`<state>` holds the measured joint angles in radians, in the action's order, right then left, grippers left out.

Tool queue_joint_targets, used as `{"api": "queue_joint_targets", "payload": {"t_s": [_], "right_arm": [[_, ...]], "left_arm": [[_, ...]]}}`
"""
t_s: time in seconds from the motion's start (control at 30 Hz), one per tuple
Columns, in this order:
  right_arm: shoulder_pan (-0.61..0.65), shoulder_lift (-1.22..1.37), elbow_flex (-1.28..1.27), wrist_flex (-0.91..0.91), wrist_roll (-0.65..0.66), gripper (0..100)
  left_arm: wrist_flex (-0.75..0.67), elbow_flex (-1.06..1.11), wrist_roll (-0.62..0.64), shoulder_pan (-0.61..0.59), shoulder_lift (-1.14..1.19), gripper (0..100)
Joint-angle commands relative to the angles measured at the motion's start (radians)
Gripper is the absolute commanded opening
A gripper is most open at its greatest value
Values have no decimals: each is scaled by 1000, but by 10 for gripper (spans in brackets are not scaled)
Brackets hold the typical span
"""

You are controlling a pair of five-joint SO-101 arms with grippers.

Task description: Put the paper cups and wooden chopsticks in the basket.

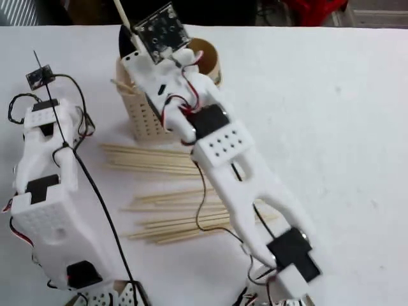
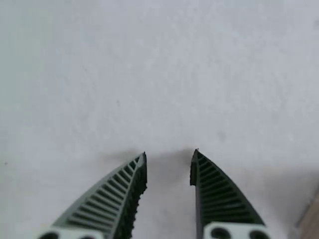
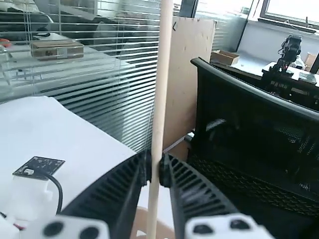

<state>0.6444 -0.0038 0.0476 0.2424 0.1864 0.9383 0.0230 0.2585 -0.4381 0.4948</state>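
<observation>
While the left arm sits folded close to the left edge of the white surface, the left end effector points down at a bare patch of it, tips spread apart with nothing between them; a narrow strip of surface separates that arm from the cream perforated basket, which stands upright near the far edge; a few stick ends show above its rim; in front of the basket, loose chopsticks lie flat in one band, and a second, more fanned band of them lies nearer the arms' bases, with a gap of white between the two; the right arm stretches diagonally over both bands and over the basket; the right end effector is pressed onto a single chopstick, pinching it low down so that it stands tall above the basket; a brown paper cup shows just beside the basket, partly hidden by the arm, and whether it sits inside I cannot tell; right of the arm, white surface runs on to the view's edge.
</observation>
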Motion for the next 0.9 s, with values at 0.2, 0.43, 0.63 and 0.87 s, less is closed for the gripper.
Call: {"api": "queue_joint_targets", "payload": {"t_s": [0.2, 0.43, 0.63, 0.87], "right_arm": [[-8, -67, -160, -222, -18, 17], [-15, -173, -419, -366, -18, 18], [-12, -170, -431, -364, -17, 22], [-18, -171, -431, -305, -18, 22]], "left_arm": [[-18, -9, -12, 25, -5, 158], [-18, -11, -12, 25, -5, 158], [-18, -8, -12, 25, -5, 158], [-18, -9, -12, 25, -5, 158]]}}
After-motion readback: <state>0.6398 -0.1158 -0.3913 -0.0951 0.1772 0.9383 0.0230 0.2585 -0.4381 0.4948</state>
